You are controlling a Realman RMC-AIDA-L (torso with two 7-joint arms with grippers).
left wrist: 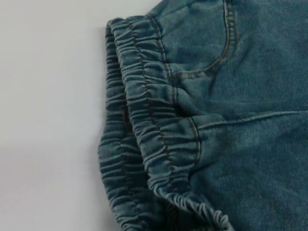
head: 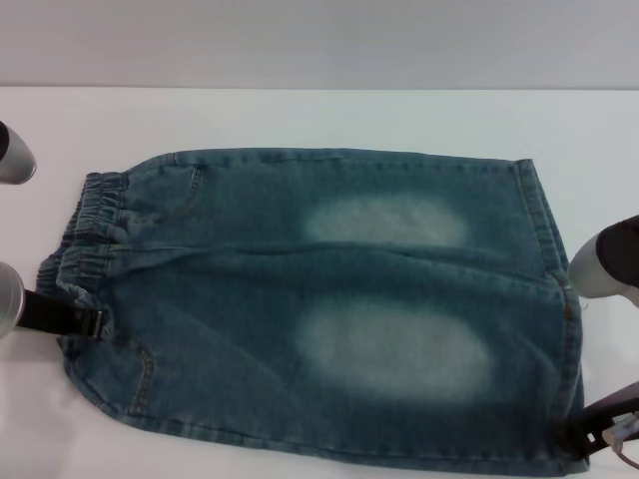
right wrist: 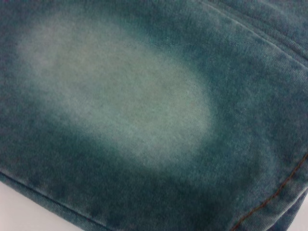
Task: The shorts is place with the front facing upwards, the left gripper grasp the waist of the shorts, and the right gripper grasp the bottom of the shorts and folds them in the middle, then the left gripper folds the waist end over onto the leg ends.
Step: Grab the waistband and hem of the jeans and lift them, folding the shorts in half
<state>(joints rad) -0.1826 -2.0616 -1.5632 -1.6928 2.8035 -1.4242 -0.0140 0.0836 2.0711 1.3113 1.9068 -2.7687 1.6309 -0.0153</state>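
A: Where do the shorts lie?

B: Flat on the table, front up, filling the middle of the head view. The long axis runs 9 to 3 o'clock — waist at 9, leg ends at 3.

A: And the two pincers?

B: The left gripper is at about 8 o'clock, its dark tip touching the near corner of the waist. The right gripper is at about 4 o'clock, at the near corner of the leg ends.

A: Wide, narrow, or holding?

B: The left is holding; the right is narrow, though I cannot tell whether it is closing. The head view shows only dark tips at the cloth edge, and neither wrist view shows its own fingers. The left wrist view shows just the gathered elastic and a pocket seam; the right wrist view shows a pale faded patch and the hem.

A: So which relation matters for the next move?

B: I judge it is this — both pincers sit on the near long edge, one at each end of the axis. The fold down the middle would carry that near edge from 6 toward 12 o'clock, over the far half. The two ends need to rise and travel together, or the denim will skew
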